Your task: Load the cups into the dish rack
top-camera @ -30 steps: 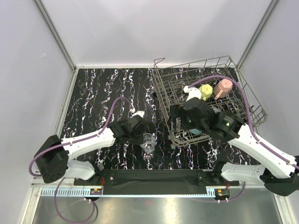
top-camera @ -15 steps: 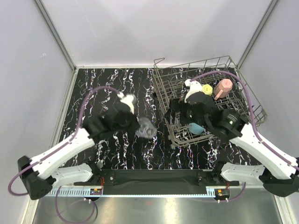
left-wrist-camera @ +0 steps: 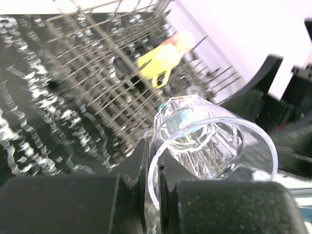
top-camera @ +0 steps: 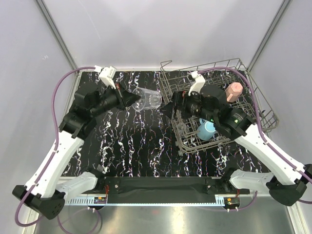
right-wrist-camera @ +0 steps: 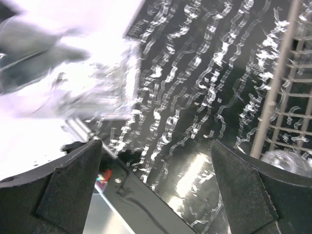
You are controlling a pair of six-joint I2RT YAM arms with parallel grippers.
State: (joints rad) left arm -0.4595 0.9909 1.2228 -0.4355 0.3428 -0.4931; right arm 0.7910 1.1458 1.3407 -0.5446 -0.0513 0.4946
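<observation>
**A:** What's new since a second ago?

**B:** The left gripper [top-camera: 132, 99], clamped on a clear glass [top-camera: 148, 100], has lifted it off the table toward twelve o'clock. The glass hangs sideways just beside the nine o'clock edge of the dish rack [top-camera: 253, 109]. The right gripper [top-camera: 168, 109], jaws wide apart and empty, has left the blue mug [top-camera: 206, 130] in the rack.

**A:** Meaning?

**B:** The mug's loaded, and I'd guess the glass goes in next.

**A:** And the surroundings?

**B:** A black, white-veined tabletop [top-camera: 126, 141] and pale bare walls [top-camera: 161, 29].
</observation>
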